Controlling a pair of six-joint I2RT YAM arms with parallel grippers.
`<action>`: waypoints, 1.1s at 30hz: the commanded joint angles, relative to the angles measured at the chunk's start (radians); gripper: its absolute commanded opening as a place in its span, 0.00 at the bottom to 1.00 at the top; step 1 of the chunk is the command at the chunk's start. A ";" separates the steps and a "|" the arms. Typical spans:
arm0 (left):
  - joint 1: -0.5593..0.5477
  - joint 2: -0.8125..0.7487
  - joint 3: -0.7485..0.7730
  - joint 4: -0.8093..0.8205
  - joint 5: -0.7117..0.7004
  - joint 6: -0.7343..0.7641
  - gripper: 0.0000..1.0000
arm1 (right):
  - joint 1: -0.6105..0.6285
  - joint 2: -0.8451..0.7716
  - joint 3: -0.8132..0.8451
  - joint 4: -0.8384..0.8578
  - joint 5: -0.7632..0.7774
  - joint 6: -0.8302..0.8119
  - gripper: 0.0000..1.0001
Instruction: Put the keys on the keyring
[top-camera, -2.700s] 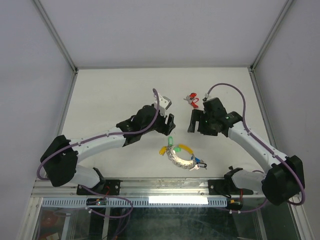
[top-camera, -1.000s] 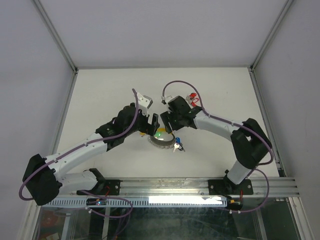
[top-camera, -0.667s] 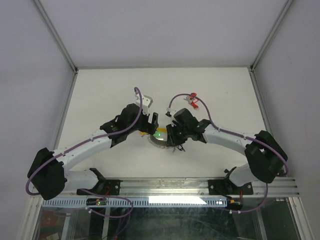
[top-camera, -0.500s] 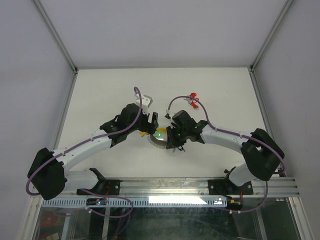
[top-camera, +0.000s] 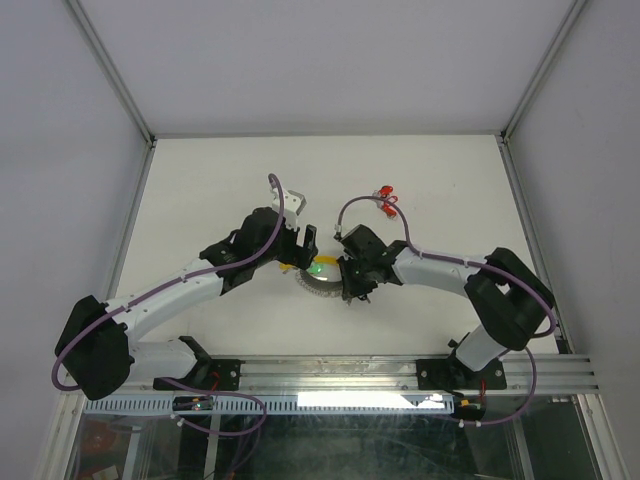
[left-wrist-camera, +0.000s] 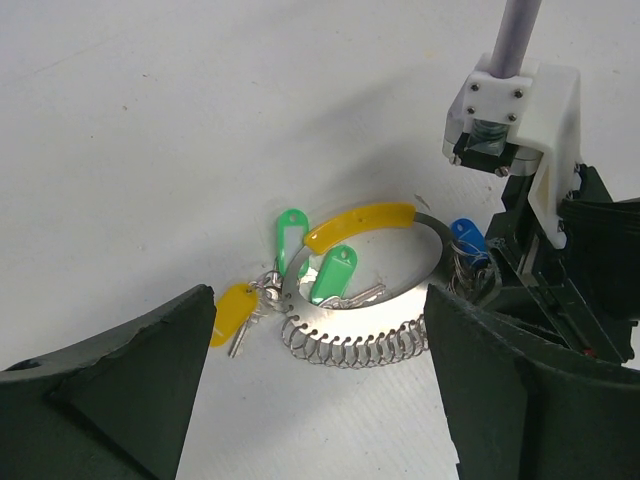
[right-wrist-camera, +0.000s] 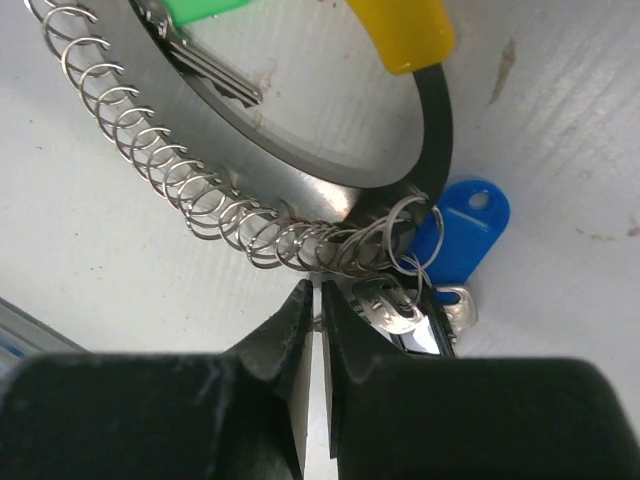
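White table (top-camera: 200, 180), keyring (left-wrist-camera: 360, 222) with tagged keys (left-wrist-camera: 333, 275)

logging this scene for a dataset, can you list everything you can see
keyring: one, yellow arc plus silvery coil, mid-table
green tags: two, green, on and inside the loop
yellow tag: one, yellow, just outside the loop
blue tag: one, blue, at the coil's end
red-tagged keys: count unclear, red, far side, apart
table: one, white
left hand: black, open, over the keyring
right hand: black, shut, beside the blue tag
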 joint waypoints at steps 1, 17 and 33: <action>0.011 -0.005 0.036 0.039 0.022 -0.011 0.83 | 0.001 -0.033 0.012 -0.069 0.114 -0.018 0.10; 0.009 0.058 0.034 0.057 0.110 0.028 0.85 | -0.045 0.008 0.044 -0.070 0.230 -0.065 0.10; -0.190 0.182 0.016 0.175 0.059 0.232 0.91 | -0.165 -0.264 -0.122 0.213 -0.085 -0.032 0.24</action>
